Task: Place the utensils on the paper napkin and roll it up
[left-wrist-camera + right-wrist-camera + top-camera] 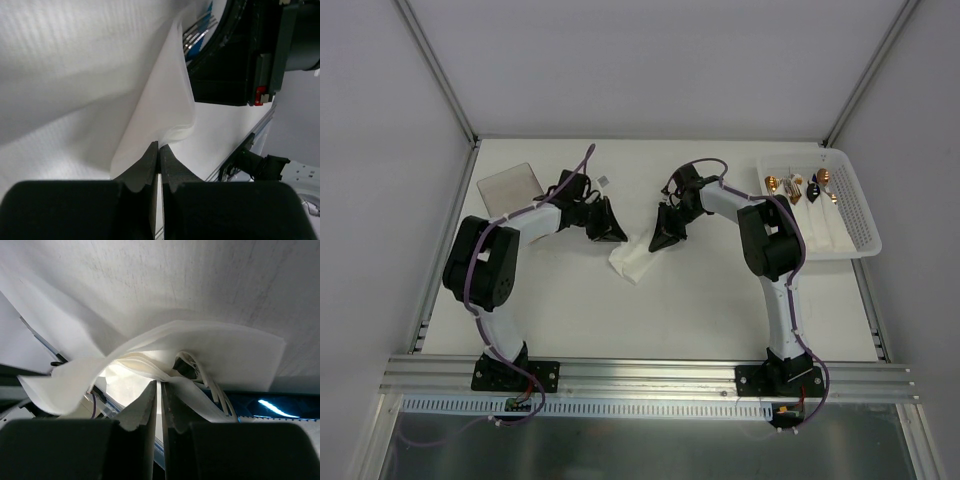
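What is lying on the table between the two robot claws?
A crumpled paper napkin, seen from overhead. The left claw and right claw each pinch an edge of it.

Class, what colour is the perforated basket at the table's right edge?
White basket; the top view shows it best.

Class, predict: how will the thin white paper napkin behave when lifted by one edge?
Probably floppy: the thin white paper napkin arches and droops in folds. Likely light, as the left pincer holds it by one pinched edge.
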